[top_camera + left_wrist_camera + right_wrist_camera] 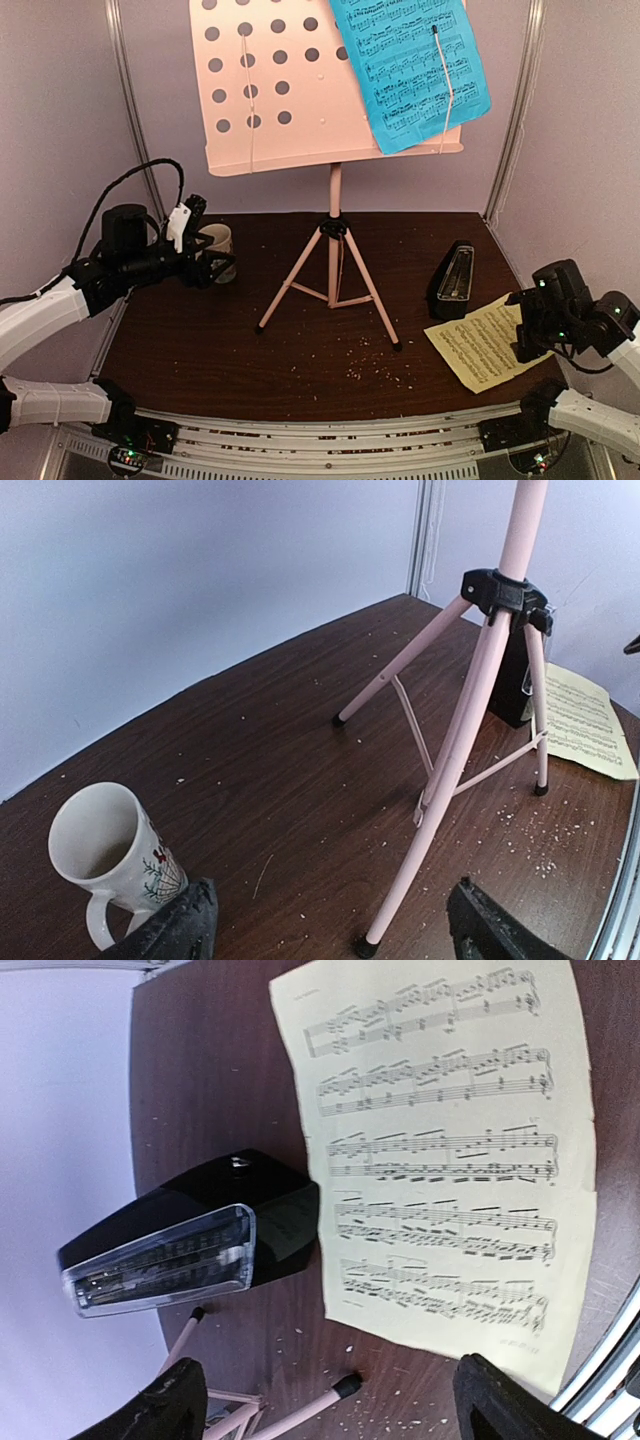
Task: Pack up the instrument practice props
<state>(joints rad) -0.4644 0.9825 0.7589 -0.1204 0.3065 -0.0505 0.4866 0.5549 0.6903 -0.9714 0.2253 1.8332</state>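
yellow page (450, 1150) lies flat beside metronome (190, 1235) (upright); right gripper (335, 1410) gapes above

music stand (268, 105): top cut off | blue page (410, 70): top cut off | mug (220, 240): partly behind left arm (130, 265)

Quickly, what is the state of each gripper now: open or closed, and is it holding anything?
Left gripper: open, holding nothing.
Right gripper: open, holding nothing.

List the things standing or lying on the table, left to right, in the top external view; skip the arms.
beige mug -> pink music stand -> black metronome -> yellow sheet-music page
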